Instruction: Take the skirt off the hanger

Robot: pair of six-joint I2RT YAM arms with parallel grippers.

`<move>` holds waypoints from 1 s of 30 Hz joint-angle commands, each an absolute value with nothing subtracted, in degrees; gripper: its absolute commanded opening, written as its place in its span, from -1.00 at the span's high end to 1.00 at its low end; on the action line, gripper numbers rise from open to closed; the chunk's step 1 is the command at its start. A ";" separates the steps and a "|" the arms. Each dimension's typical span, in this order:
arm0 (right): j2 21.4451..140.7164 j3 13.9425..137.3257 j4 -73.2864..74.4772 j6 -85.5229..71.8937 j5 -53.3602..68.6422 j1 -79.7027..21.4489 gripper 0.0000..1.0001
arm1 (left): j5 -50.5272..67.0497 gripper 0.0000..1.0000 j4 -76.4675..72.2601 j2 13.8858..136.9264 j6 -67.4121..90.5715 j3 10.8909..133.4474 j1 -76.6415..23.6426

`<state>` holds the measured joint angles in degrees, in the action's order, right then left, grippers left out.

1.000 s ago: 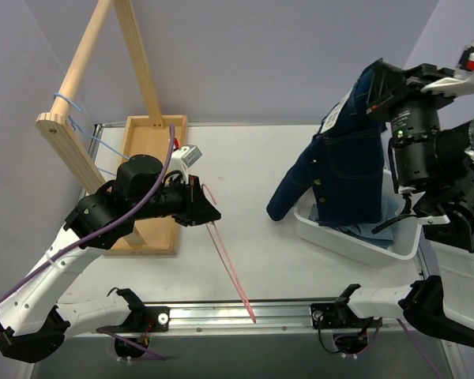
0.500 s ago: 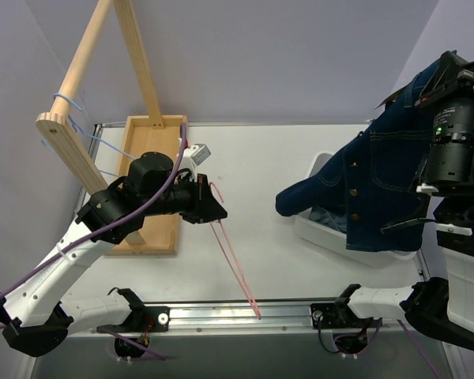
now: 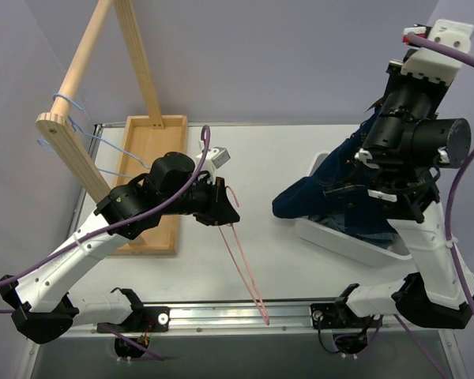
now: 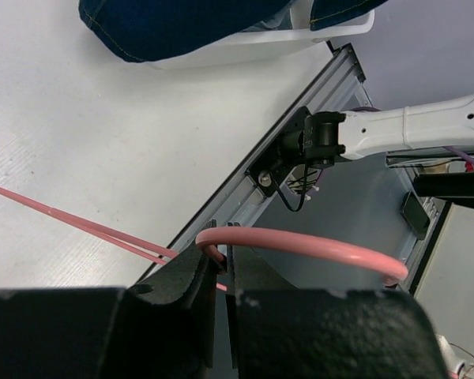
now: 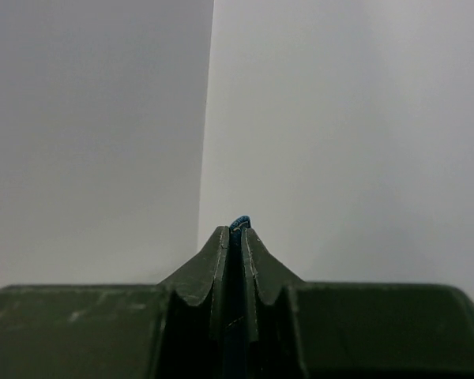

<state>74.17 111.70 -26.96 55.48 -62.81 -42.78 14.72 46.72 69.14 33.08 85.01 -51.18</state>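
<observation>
Clamping the pink hanger [image 3: 243, 257] by its hook, the left gripper [image 4: 221, 254] holds it left of the denim skirt [image 3: 308, 197], whose edge the right gripper [image 5: 235, 235] pinches above the white bin [image 3: 344, 243], probably to drop it there.

No words, labels, brands, numbers or signs can be read in any of the three views.

left fingers [image 4: 191, 278] pinched together, right fingers [image 5: 214, 264] clamped, held high
</observation>
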 commanded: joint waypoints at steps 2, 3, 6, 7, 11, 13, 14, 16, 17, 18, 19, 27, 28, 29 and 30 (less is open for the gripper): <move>72.86 112.15 -43.23 68.79 -64.95 -42.19 1.00 | 11.60 0.95 48.50 69.52 31.38 90.35 -52.65; 73.04 112.50 -45.33 70.47 -65.82 -42.19 1.00 | 11.25 0.95 49.04 69.96 30.94 91.13 -52.82; 74.53 112.76 -53.39 81.62 -67.49 -41.58 1.00 | 10.64 0.95 49.75 69.61 30.94 91.41 -53.44; 74.97 112.68 -55.70 84.96 -67.59 -41.40 1.00 | 10.46 0.95 49.75 69.52 31.11 91.15 -53.61; 74.97 112.33 -61.17 94.04 -67.50 -40.96 1.00 | 9.94 0.95 50.10 69.08 31.73 91.23 -54.66; 73.75 111.89 -61.61 93.78 -67.94 -40.78 1.00 | 9.49 0.95 50.45 68.82 31.82 91.41 -55.02; 73.39 111.80 -61.87 93.43 -67.94 -40.69 1.00 | 9.32 0.95 50.45 68.73 31.99 91.49 -55.28; 72.95 111.53 -62.31 93.08 -67.50 -40.69 1.00 | 9.23 0.95 50.71 68.91 32.08 91.67 -55.72; 73.12 111.88 -62.40 93.42 -67.15 -40.78 1.00 | 9.14 0.95 50.80 69.08 32.25 92.28 -55.90; 73.73 112.41 -63.10 94.12 -66.89 -40.69 1.00 | 8.97 0.95 50.89 69.43 32.34 92.63 -56.59; 74.96 113.02 -63.89 96.39 -66.45 -40.69 1.00 | 8.70 0.95 51.15 69.52 32.43 92.98 -57.12; 80.51 119.79 -66.70 98.70 -57.85 -38.15 1.00 | 6.59 0.95 51.77 68.64 33.31 93.96 -59.15; 81.20 120.14 -67.32 98.79 -57.31 -37.97 1.00 | 6.50 0.95 52.12 68.38 33.40 93.87 -59.24; 81.56 120.84 -67.15 97.92 -57.13 -37.71 1.00 | 6.42 0.95 52.29 68.03 33.40 93.87 -59.33; 82.00 121.89 -66.71 97.39 -56.69 -37.53 1.00 | 5.89 0.95 52.64 67.85 33.31 93.69 -59.41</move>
